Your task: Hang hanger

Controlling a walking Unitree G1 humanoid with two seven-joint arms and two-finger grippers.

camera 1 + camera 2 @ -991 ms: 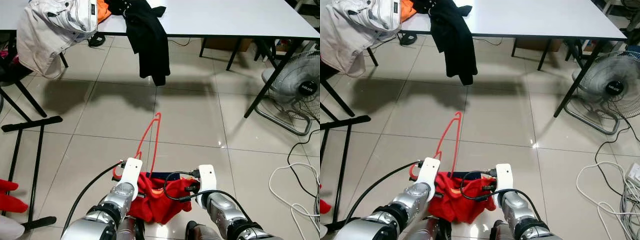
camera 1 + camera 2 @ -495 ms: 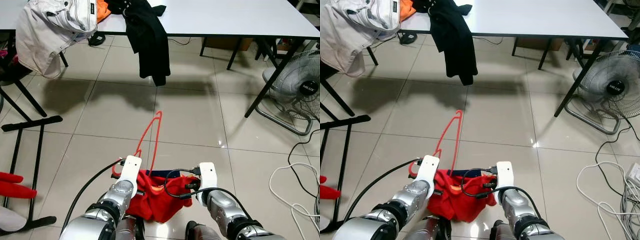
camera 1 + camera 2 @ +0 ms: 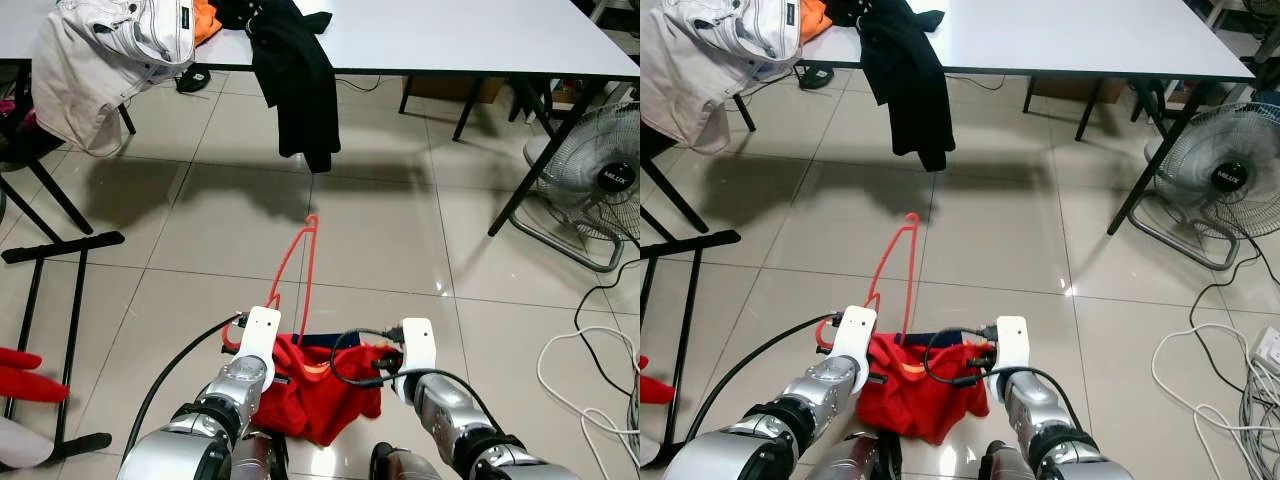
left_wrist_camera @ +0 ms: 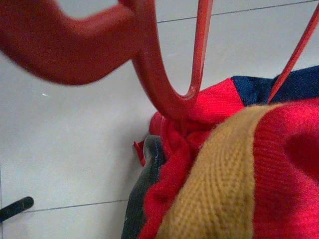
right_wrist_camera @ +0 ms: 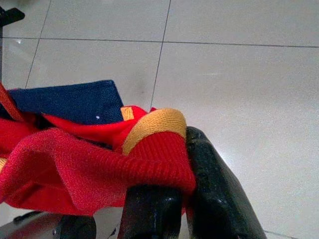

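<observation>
Left eye view — I read red hanger (image 3: 297, 268) running forward from left gripper (image 3: 262, 330), nearest it; its grip I can't tell. Right gripper (image 5: 192, 174) pinches red sweater (image 3: 325, 385).

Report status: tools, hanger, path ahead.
Both tools, left and right, shut on red sweater. Red hanger threaded in it, pointing forward. Table ahead, fan right.

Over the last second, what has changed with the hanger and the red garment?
The red hanger has tipped up a little, its far tip now nearer the table. The right end effector has barely moved its side of the red sweater, spreading it no wider. Both end effectors, the left included, keep their grip on the sweater. The black garment and fan stayed put.
</observation>
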